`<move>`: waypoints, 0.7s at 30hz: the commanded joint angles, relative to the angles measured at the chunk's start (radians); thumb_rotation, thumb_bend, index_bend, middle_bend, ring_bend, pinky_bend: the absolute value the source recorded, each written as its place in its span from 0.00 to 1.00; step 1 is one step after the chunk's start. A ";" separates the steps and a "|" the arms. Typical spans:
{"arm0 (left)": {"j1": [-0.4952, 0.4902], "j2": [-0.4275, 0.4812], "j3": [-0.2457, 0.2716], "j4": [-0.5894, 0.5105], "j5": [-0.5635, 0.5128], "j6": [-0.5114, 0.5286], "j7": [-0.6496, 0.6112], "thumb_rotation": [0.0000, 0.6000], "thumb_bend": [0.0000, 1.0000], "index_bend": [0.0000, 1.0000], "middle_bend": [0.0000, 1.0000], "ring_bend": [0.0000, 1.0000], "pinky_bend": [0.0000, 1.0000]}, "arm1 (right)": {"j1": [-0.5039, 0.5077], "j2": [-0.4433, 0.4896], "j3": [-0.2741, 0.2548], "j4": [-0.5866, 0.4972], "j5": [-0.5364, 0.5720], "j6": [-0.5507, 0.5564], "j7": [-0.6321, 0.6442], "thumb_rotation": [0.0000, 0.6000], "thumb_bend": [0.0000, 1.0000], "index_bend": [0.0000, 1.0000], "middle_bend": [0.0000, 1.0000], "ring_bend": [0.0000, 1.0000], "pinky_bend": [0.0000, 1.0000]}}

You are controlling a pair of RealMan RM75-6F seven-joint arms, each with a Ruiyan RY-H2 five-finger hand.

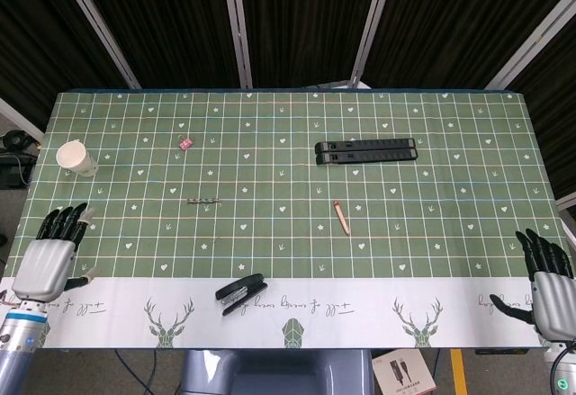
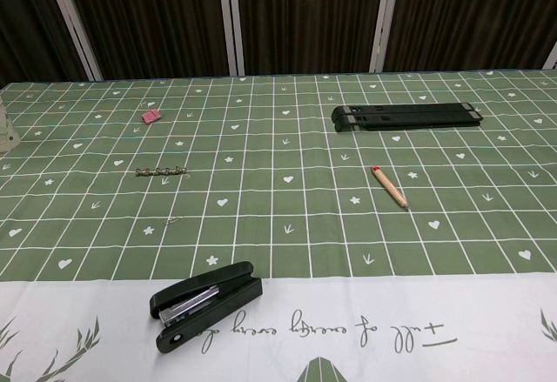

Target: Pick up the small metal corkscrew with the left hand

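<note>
The small metal corkscrew (image 1: 203,201) (image 2: 161,172) lies flat on the green checked cloth, left of the table's middle. My left hand (image 1: 56,255) hovers at the table's near left corner, fingers spread and holding nothing, well to the left of and nearer than the corkscrew. At the near right corner my right hand (image 1: 545,280) is open too, fingers apart. Neither hand shows in the chest view.
A black stapler (image 1: 241,292) (image 2: 205,304) lies on the white front strip. A pencil (image 1: 342,217) (image 2: 389,185) and a long black bar (image 1: 365,150) (image 2: 406,116) sit right of centre. A pink clip (image 1: 185,143) (image 2: 151,116) and a paper cup (image 1: 76,157) are at the left.
</note>
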State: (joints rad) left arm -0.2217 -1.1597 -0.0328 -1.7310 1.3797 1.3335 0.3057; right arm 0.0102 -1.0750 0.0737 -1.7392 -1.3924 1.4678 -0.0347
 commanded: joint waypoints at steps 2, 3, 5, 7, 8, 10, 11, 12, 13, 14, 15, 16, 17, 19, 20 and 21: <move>-0.083 -0.028 -0.074 -0.022 -0.110 -0.097 0.071 1.00 0.21 0.15 0.00 0.00 0.00 | 0.000 0.005 0.001 -0.006 0.005 -0.005 0.012 1.00 0.09 0.05 0.00 0.00 0.04; -0.100 -0.037 -0.089 -0.020 -0.134 -0.115 0.087 1.00 0.23 0.20 0.00 0.00 0.00 | 0.000 0.005 0.001 -0.007 0.006 -0.007 0.015 1.00 0.09 0.05 0.00 0.00 0.04; -0.151 -0.070 -0.133 -0.007 -0.207 -0.155 0.136 1.00 0.24 0.28 0.00 0.00 0.00 | 0.002 0.007 0.001 -0.009 0.008 -0.012 0.021 1.00 0.09 0.05 0.00 0.00 0.04; -0.210 -0.113 -0.180 0.014 -0.283 -0.196 0.186 1.00 0.25 0.35 0.00 0.00 0.00 | 0.004 0.009 0.001 -0.012 0.012 -0.019 0.028 1.00 0.09 0.05 0.00 0.00 0.04; -0.254 -0.145 -0.213 0.035 -0.333 -0.224 0.219 1.00 0.25 0.37 0.00 0.00 0.00 | 0.004 0.011 0.002 -0.014 0.017 -0.023 0.033 1.00 0.09 0.05 0.00 0.00 0.04; -0.330 -0.210 -0.259 0.089 -0.434 -0.254 0.297 1.00 0.27 0.39 0.00 0.00 0.00 | 0.006 0.016 0.002 -0.019 0.025 -0.032 0.045 1.00 0.09 0.05 0.00 0.00 0.04; -0.352 -0.231 -0.268 0.102 -0.469 -0.254 0.326 1.00 0.27 0.39 0.00 0.00 0.00 | 0.006 0.019 0.002 -0.020 0.026 -0.035 0.048 1.00 0.09 0.05 0.00 0.00 0.04; -0.367 -0.245 -0.275 0.111 -0.490 -0.255 0.344 1.00 0.28 0.39 0.00 0.00 0.00 | 0.006 0.020 0.002 -0.020 0.027 -0.036 0.050 1.00 0.09 0.05 0.00 0.00 0.04; -0.389 -0.265 -0.283 0.126 -0.520 -0.257 0.367 1.00 0.28 0.39 0.00 0.00 0.00 | 0.007 0.021 0.003 -0.021 0.030 -0.040 0.054 1.00 0.09 0.05 0.00 0.00 0.04; -0.410 -0.284 -0.290 0.142 -0.547 -0.259 0.389 1.00 0.28 0.39 0.00 0.00 0.00 | 0.007 0.022 0.003 -0.023 0.032 -0.043 0.058 1.00 0.09 0.05 0.00 0.00 0.04; -0.431 -0.303 -0.295 0.159 -0.570 -0.261 0.410 1.00 0.28 0.39 0.00 0.00 0.00 | 0.008 0.024 0.003 -0.024 0.035 -0.046 0.061 1.00 0.09 0.05 0.00 0.00 0.04; -0.452 -0.322 -0.298 0.178 -0.590 -0.263 0.430 1.00 0.28 0.39 0.00 0.00 0.00 | 0.009 0.025 0.003 -0.026 0.037 -0.048 0.063 1.00 0.09 0.05 0.00 0.00 0.04; -0.479 -0.347 -0.300 0.205 -0.608 -0.272 0.454 1.00 0.28 0.39 0.00 0.00 0.00 | 0.009 0.026 0.004 -0.028 0.039 -0.050 0.067 1.00 0.09 0.05 0.00 0.00 0.04; -0.524 -0.398 -0.306 0.265 -0.653 -0.279 0.491 1.00 0.28 0.41 0.00 0.00 0.00 | 0.009 0.027 0.004 -0.029 0.039 -0.051 0.071 1.00 0.09 0.05 0.00 0.00 0.04; -0.535 -0.412 -0.307 0.280 -0.666 -0.279 0.500 1.00 0.28 0.41 0.00 0.00 0.00 | 0.009 0.028 0.004 -0.029 0.038 -0.050 0.072 1.00 0.09 0.05 0.00 0.00 0.04; -0.555 -0.438 -0.308 0.307 -0.691 -0.280 0.516 1.00 0.28 0.42 0.00 0.00 0.00 | 0.009 0.028 0.004 -0.029 0.038 -0.050 0.074 1.00 0.09 0.05 0.00 0.00 0.04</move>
State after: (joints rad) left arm -0.7247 -1.5404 -0.3259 -1.4822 0.7440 1.0673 0.7840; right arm 0.0193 -1.0472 0.0777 -1.7683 -1.3544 1.4175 0.0388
